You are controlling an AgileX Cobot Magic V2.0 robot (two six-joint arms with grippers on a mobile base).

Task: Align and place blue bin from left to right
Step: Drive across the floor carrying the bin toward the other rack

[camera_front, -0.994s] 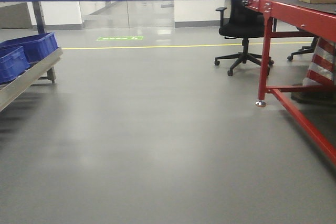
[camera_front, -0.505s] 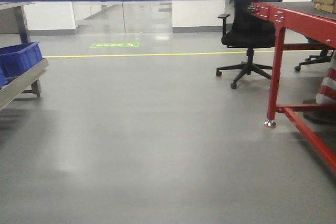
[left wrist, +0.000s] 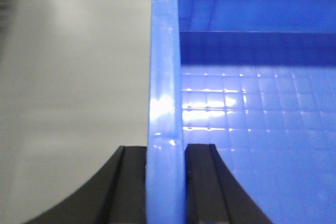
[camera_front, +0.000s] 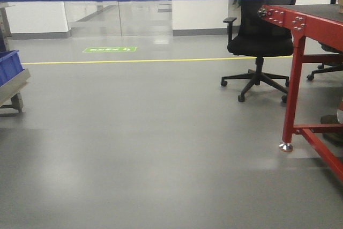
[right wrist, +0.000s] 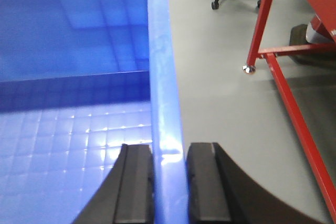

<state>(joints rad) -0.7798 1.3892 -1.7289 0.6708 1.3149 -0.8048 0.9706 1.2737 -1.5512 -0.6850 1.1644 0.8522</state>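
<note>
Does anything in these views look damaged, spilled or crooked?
Nothing stands out. The blue bin looks intact, its walls gripped squarely by the left end effector and the right end effector, and no spill shows on the floor.

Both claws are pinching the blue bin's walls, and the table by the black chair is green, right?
No, the table is red, not green; the front-facing view shows it beside the black chair. The left claw and right claw do each pinch a wall of the blue bin.
</note>
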